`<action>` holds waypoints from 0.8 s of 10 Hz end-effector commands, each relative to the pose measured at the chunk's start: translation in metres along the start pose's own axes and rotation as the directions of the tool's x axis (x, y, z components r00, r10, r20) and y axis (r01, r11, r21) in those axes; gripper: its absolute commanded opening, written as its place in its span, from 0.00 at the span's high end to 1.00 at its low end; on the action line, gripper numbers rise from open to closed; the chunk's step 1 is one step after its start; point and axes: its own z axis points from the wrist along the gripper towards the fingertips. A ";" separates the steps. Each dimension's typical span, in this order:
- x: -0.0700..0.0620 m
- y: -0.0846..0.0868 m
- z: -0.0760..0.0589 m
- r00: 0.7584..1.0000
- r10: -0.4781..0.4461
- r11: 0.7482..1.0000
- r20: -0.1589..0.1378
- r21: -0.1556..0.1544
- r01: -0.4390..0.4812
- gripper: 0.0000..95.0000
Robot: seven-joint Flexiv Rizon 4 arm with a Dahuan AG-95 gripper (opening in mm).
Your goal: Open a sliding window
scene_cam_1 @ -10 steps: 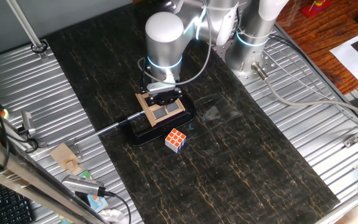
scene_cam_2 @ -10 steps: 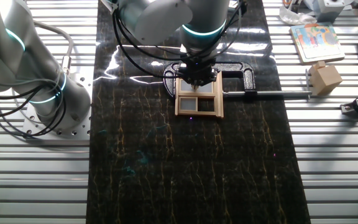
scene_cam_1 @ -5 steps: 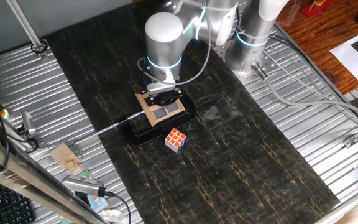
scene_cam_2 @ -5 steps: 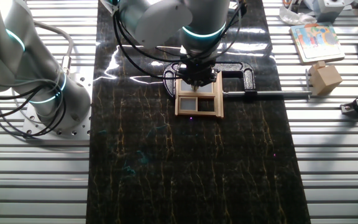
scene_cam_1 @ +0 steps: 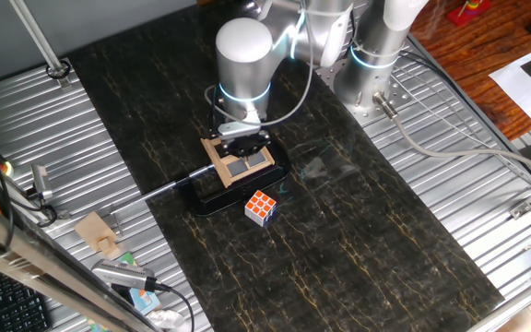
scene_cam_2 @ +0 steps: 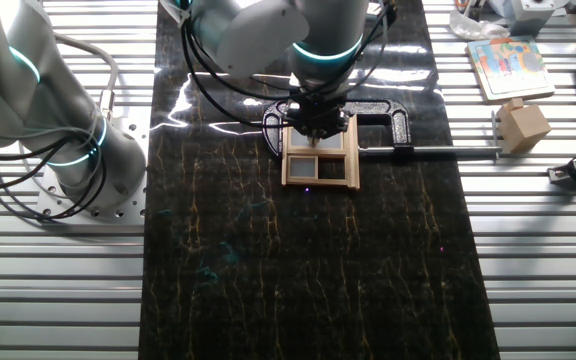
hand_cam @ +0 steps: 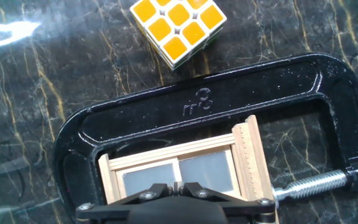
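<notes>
The sliding window point(scene_cam_1: 246, 167) is a small tan wooden frame with grey panes, held in a black C-clamp point(scene_cam_1: 212, 196) on the dark table. It also shows in the other fixed view point(scene_cam_2: 319, 166) and in the hand view point(hand_cam: 185, 165). My gripper point(scene_cam_1: 239, 146) stands right over the window's far half, also seen in the other fixed view point(scene_cam_2: 316, 136). In the hand view my gripper point(hand_cam: 176, 186) has its fingertips drawn together on the thin centre bar between two panes. The lower half of the window is hidden by the hand.
A Rubik's cube point(scene_cam_1: 261, 207) lies just in front of the clamp, yellow face up in the hand view point(hand_cam: 178, 28). The clamp's screw rod point(scene_cam_2: 438, 152) sticks out sideways. A wooden block point(scene_cam_2: 523, 124) and a picture card point(scene_cam_2: 509, 66) lie on the metal side rails.
</notes>
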 end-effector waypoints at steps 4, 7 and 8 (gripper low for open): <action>0.000 0.000 -0.001 0.999 -0.030 0.999 0.014 -0.013 0.030 1.00; -0.001 0.001 -0.007 0.999 -0.033 0.999 0.006 -0.012 0.034 1.00; -0.001 0.001 -0.007 0.999 -0.034 0.999 0.006 -0.013 0.034 1.00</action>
